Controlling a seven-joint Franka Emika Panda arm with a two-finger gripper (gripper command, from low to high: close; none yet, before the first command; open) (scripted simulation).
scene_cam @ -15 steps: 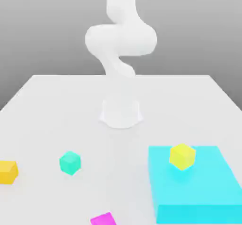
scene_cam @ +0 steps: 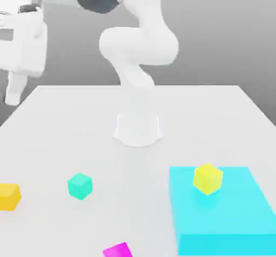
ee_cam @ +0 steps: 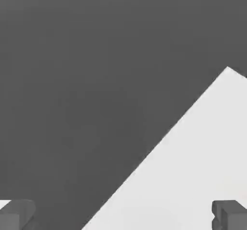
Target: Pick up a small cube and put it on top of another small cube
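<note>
A small amber cube (scene_cam: 8, 195) rests on the white table (scene_cam: 188, 115) at the exterior view's left edge, near the front. High above it, over the table's far left edge, hangs my gripper (scene_cam: 12, 95), well clear of every cube. In the hand view its two dark fingertips (ee_cam: 230, 215) stand wide apart with nothing between them, and my gripper (ee_cam: 123, 217) looks past a table corner (ee_cam: 202, 156) at grey background.
A teal-green cube (scene_cam: 80, 186) lies right of the amber one. A pale lemon-yellow cube (scene_cam: 207, 178) sits on a large cyan slab (scene_cam: 226, 218) at the front right. A magenta cube (scene_cam: 117, 250) lies at the front edge. The arm's base (scene_cam: 138, 127) stands mid-table.
The arm's upper links and hand have swung into the exterior view's upper left, where half a second ago they were out of frame. No cube has moved.
</note>
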